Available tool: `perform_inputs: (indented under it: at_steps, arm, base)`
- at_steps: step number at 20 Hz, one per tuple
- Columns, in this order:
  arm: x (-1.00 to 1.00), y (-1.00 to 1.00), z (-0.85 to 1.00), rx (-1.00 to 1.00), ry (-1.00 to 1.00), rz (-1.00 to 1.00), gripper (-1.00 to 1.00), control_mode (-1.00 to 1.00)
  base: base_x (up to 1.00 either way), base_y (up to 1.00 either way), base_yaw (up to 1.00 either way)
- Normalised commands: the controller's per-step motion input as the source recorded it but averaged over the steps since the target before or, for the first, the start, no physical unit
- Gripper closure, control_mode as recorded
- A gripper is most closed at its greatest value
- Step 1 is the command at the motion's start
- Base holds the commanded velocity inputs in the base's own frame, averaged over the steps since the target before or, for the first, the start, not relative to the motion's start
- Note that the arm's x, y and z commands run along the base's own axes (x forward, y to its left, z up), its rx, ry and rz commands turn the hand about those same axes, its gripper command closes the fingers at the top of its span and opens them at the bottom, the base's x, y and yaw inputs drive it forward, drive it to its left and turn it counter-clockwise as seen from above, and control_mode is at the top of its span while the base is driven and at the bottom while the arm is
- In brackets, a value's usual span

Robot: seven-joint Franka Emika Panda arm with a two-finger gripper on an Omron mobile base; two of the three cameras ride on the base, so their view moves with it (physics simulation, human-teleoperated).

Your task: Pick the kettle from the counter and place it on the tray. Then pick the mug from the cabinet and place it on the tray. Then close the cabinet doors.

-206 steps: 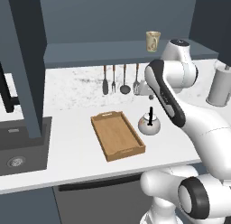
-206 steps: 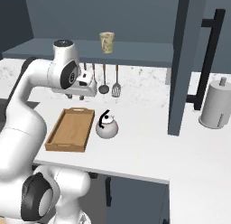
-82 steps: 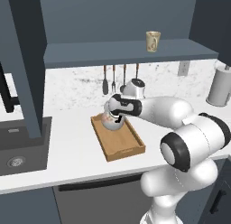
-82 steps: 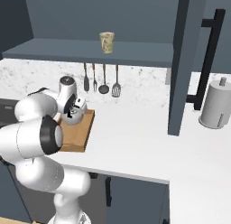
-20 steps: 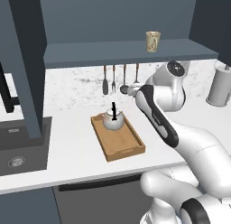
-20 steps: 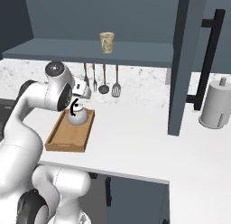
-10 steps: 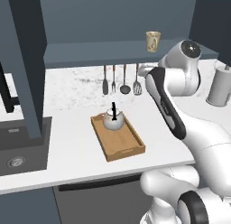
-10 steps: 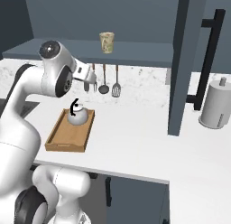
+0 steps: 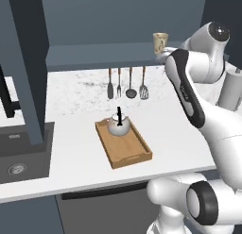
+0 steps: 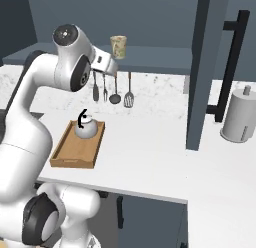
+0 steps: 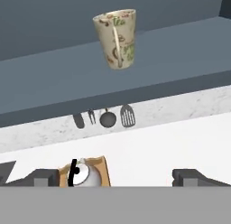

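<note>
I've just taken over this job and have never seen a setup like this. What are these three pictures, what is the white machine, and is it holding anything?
The white machine is a robot arm on a base that can drive. Two pictures come from cameras on that base, behind the arm to its left and right; the third looks out from the hand itself. On the counter lies a wooden tray with the kettle already standing on it. Four utensils hang on the wall behind. The mug stands on the cabinet shelf, straight ahead of the hand. A grey paper towel roll stands further right. The gripper is open and holds nothing; its two dark fingertips sit wide apart at the bottom of the hand picture.
</note>
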Motion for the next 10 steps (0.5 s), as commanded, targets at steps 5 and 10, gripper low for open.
perform_inputs:
  at_steps: [5, 10]
  arm:
    - [0.25, -0.13, 0.27, 0.00, -0.03, 0.01, -1.00, -1.00]
    - [0.39, -0.06, 0.14, 0.00, -0.01, 0.05, -1.00, -1.00]
  base:
    - [0.00, 0.00, 0.00]
    - [0.00, 0.00, 0.00]
